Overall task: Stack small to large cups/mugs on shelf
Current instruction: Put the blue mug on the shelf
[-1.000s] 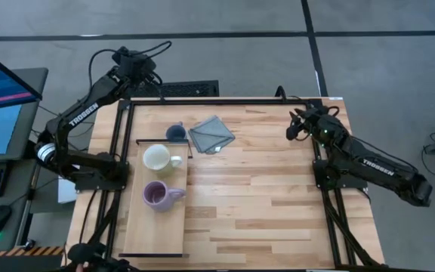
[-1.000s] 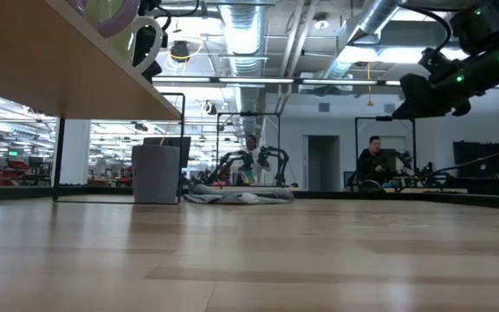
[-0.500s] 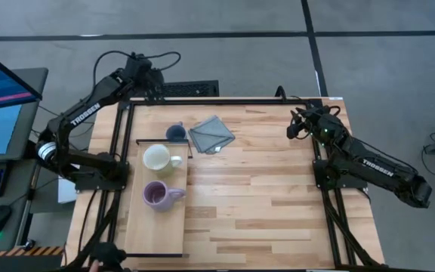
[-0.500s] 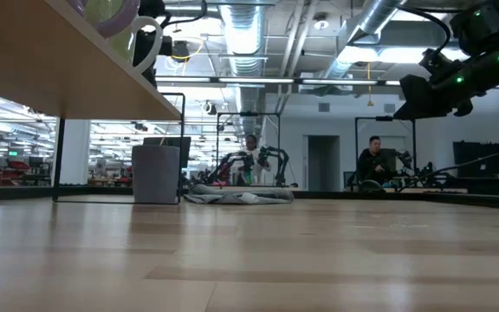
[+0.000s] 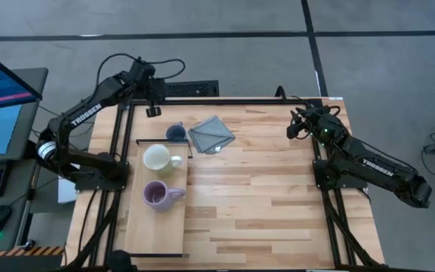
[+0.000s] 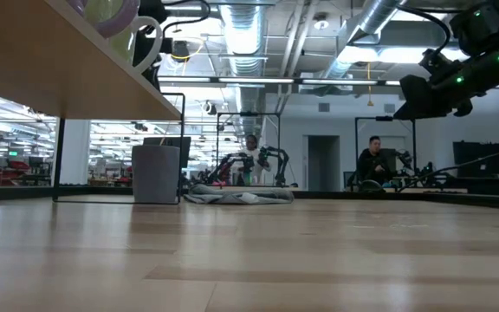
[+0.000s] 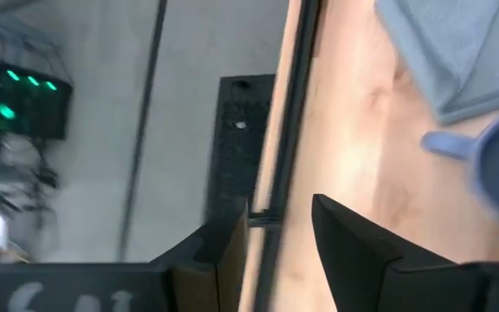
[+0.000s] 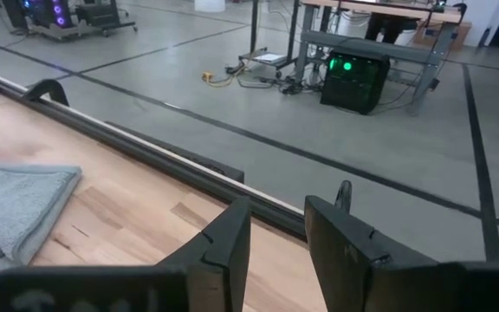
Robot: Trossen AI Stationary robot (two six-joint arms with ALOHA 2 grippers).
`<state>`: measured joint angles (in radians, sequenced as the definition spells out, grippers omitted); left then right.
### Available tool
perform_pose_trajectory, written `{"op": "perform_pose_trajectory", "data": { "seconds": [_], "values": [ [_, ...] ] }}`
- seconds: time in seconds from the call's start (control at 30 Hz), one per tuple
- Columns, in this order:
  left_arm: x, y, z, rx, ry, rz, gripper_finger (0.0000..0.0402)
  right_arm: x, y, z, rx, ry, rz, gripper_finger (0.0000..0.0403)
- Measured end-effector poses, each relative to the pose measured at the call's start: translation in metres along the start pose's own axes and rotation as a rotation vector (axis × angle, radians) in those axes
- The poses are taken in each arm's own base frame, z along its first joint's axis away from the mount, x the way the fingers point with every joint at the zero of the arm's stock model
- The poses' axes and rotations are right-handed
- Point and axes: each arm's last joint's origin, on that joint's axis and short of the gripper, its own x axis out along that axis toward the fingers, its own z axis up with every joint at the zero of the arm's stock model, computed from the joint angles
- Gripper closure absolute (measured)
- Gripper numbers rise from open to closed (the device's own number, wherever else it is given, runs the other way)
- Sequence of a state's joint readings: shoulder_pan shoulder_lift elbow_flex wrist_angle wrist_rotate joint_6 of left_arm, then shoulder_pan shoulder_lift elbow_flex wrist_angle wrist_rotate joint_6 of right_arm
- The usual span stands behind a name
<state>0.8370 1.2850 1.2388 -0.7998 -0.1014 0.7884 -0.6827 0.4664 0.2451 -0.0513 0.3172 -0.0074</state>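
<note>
1. On the table's left side, the shelf is carrying the cream-white mug and, nearer, the purple mug.
2. The grey-blue mug is standing on the tabletop just beyond the shelf's far end, beside the grey cloth.
3. The left gripper is hovering over the far-left table edge, fingers slightly spread, holding nothing.
4. The right gripper is waiting at the far-right edge, fingers parted, empty.
</note>
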Motion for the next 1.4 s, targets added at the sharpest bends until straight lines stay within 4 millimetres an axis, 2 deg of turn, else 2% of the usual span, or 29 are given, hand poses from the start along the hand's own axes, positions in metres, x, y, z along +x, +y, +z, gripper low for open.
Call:
{"op": "perform_pose_trajectory", "data": {
  "seconds": [0.2, 0.47, 0.97, 1.1, 1.27, 1.4],
  "values": [
    [-0.001, -0.008, 0.0, -0.266, 0.029, -0.054, 0.0285, 0.0, 0.0, 0.0, 0.0, 0.0, 0.002, 0.0269],
    [-0.003, -0.021, -0.006, -0.519, 0.073, -0.283, 0.0285, 0.0, 0.0, 0.0, 0.0, 0.0, 0.002, 0.0269],
    [-0.003, -0.021, -0.007, -0.743, 0.116, -0.264, 0.0282, 0.0, 0.0, 0.0, 0.0, 0.0, 0.002, 0.0269],
    [-0.003, -0.021, -0.007, -0.783, 0.125, -0.253, 0.0256, 0.0, 0.0, 0.0, 0.0, 0.0, 0.002, 0.0269],
    [-0.003, -0.024, -0.005, -0.81, 0.131, -0.258, 0.0202, 0.0, 0.0, 0.0, -0.001, 0.0, 0.002, 0.0269],
    [-0.004, -0.028, -0.005, -0.923, 0.175, -0.267, 0.0162, 0.0, 0.0, 0.0, -0.021, 0.001, -0.003, 0.0269]
  ]
}}
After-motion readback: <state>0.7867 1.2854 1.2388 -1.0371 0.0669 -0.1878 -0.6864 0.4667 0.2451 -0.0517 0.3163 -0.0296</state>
